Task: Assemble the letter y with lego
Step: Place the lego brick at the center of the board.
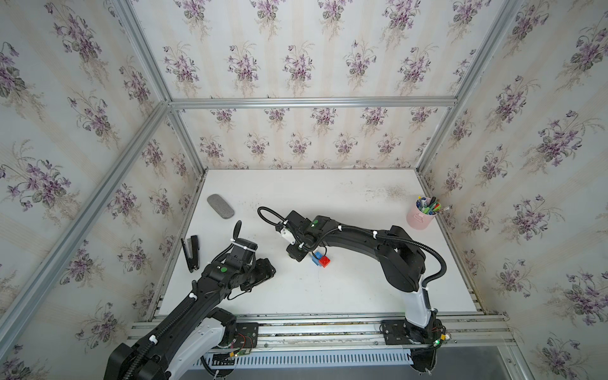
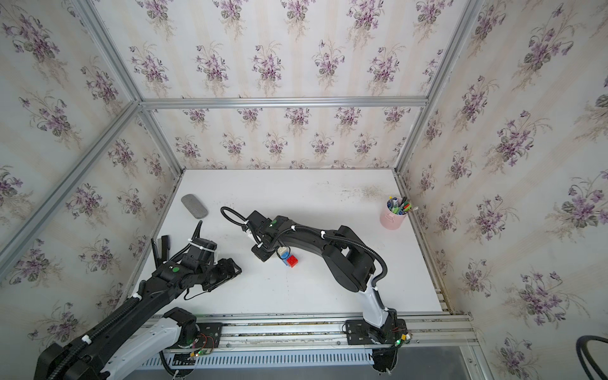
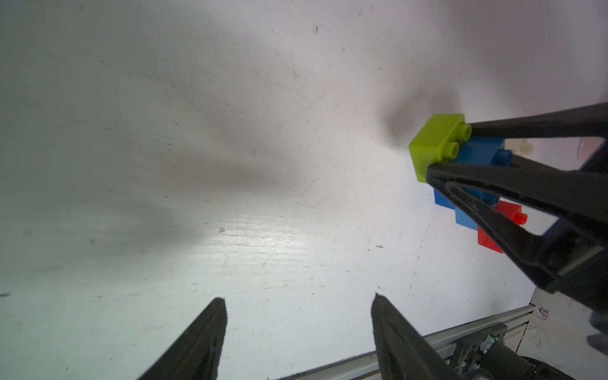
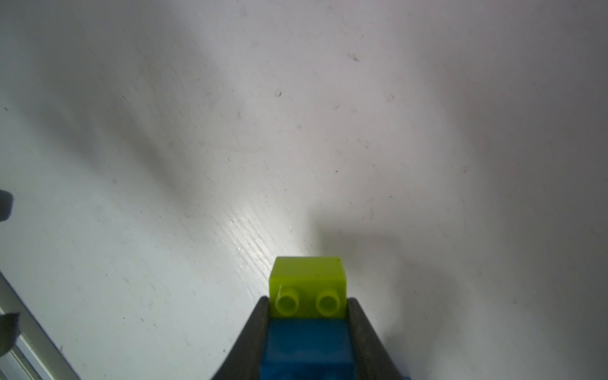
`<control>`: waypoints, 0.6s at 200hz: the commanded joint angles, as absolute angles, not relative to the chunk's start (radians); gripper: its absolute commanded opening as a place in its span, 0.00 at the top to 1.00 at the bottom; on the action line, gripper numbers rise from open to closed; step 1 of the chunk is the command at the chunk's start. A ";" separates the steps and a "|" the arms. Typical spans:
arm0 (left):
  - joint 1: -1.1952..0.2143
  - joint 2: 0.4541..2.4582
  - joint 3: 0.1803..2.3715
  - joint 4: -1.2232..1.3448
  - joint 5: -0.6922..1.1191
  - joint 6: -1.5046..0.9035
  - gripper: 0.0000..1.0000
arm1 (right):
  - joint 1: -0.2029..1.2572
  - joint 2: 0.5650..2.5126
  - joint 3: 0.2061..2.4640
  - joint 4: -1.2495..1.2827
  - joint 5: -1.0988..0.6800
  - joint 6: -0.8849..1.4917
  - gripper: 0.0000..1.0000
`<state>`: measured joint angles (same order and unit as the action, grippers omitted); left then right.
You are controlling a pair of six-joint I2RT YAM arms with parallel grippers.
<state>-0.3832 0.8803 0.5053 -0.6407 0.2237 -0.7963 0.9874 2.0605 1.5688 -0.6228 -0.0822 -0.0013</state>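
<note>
The lego bricks are joined into one piece, the letter y. In the right wrist view my right gripper [image 4: 308,300] is shut on it: a finger presses each side of the lime green brick [image 4: 308,279] and the dark blue brick [image 4: 307,345] behind it. The left wrist view shows the same piece from the side: green brick [image 3: 434,144], dark blue brick [image 3: 480,153], light blue brick [image 3: 465,218], red brick [image 3: 492,235] and a bit of the white brick [image 3: 521,146]. In both top views the red brick [image 1: 324,261] [image 2: 292,260] sticks out from under the right wrist. My left gripper [image 3: 301,297] stands open and empty, left of the piece.
A grey oval case [image 1: 220,206] lies at the back left and a black stapler [image 1: 190,251] by the left wall. A pink cup of pens [image 1: 421,215] stands at the back right. An aluminium rail [image 1: 312,324] runs along the table's front edge.
</note>
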 commanded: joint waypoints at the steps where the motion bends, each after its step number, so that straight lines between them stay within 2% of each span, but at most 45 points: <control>1: -0.380 0.880 0.501 -0.657 0.231 -0.793 0.29 | 0.992 2.078 1.580 -0.612 -0.074 -0.024 0.70; 73: -0.376 0.867 0.489 -0.658 0.237 -0.793 0.29 | 0.997 2.120 1.586 -0.590 -0.073 -0.035 0.69; 120: -0.372 0.865 0.486 -0.659 0.239 -0.790 0.29 | 1.002 2.123 1.573 -0.583 -0.065 -0.045 0.65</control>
<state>-0.3733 0.8673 0.4873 -0.6437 0.2375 -0.7940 0.9989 2.1178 1.5749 -0.5964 -0.0715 -0.0273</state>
